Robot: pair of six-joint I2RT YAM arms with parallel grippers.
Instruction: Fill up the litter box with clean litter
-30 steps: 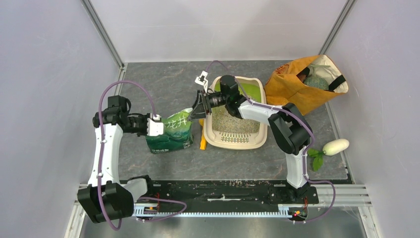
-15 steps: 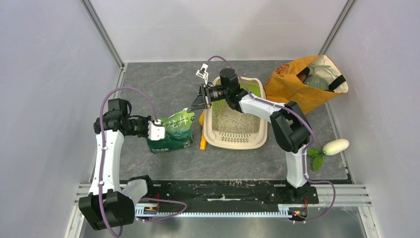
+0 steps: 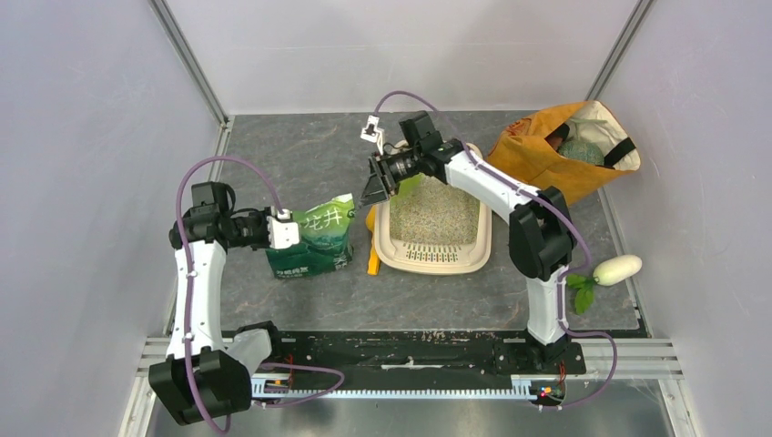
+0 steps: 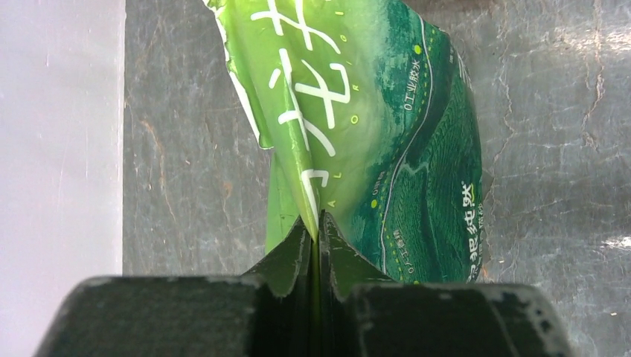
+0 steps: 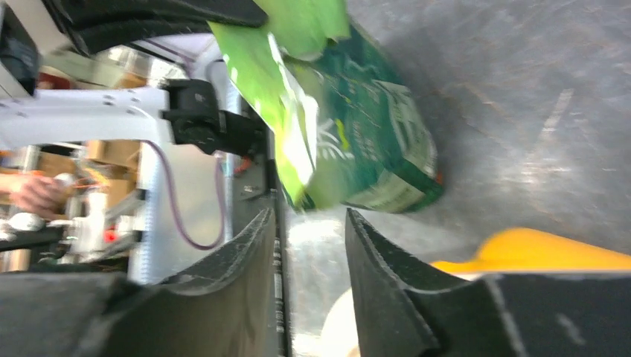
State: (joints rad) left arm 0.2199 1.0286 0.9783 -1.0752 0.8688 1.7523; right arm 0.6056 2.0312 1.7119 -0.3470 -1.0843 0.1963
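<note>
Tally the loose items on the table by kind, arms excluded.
Bags: 2 (green printed bag, orange fabric bag)
Trays: 1 (litter box)
Tools: 1 (yellow-orange scoop-like tool)
Vegetables: 1 (white radish-like vegetable)
Total: 5, not counting what sits inside the orange bag, which is partly hidden.

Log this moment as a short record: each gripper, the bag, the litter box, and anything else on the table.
left gripper: shut on an edge of the green bag
right gripper: open, empty, by the box's left rim, facing the green bag
litter box: holds a layer of litter; green shows at the far end
other items: orange bag beyond the box's right side; white vegetable at the table's right edge
</note>
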